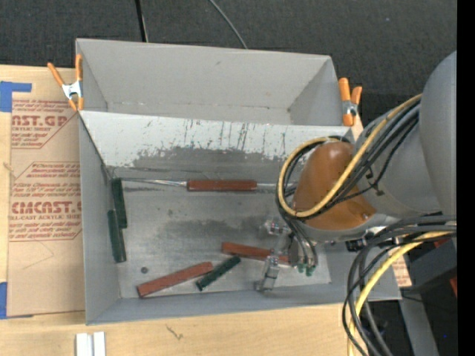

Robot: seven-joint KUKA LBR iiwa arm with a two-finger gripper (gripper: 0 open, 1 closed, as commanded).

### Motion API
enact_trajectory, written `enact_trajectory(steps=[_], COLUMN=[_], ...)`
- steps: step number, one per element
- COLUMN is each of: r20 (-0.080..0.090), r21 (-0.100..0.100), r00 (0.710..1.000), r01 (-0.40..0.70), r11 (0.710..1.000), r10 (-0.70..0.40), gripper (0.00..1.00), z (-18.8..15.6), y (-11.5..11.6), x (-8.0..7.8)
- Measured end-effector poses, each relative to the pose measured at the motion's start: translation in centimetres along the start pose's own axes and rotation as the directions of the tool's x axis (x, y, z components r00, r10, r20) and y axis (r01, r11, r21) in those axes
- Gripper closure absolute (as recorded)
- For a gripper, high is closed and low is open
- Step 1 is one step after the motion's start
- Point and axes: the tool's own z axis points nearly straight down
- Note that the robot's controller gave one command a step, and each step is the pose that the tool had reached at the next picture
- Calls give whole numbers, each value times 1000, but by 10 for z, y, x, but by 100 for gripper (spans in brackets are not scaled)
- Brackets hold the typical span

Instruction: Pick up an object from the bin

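Looking down, camera view: the arm reaches in from the right, its orange-covered wrist over the right side of the grey metal bin [208,87].
Gripper [271,256]: its two metal fingers stand wide apart, one toward the bin's back wall and one toward its front wall; nothing is clamped.
Short red-brown flat bar [241,250]: it lies on the bin floor, right of centre, and its right end reaches into the gap between the fingers.
Long axis: the bar runs roughly left to right, across the line that joins the fingers, so closing should meet its long edges.
Offset: most of the bar lies left of the gripper, so any grasp would land near one end.
Neighbours: a dark green pen-like stick [217,273] lies just beside the bar; a longer red-brown strip [174,279] lies further left.
Far things: another red-brown strip [223,186] at the back and dark green rods [117,221] at the left wall, both well apart.
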Motion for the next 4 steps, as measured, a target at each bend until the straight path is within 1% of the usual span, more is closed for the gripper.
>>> enact_trajectory(steps=[1, 2, 3, 4], r20=[1, 3, 3, -1], r21=[1, -1, -1, 0], r00=[998, 1000, 1000, 1000], r01=[62, 0, 0, 0], r11=[998, 1000, 1000, 1000], r10=[-62, 0, 0, 0], gripper=[0, 100, 100, 100], z=[2, 0, 0, -3], y=[2, 1, 1, 1], x=[-3, 0, -1, 1])
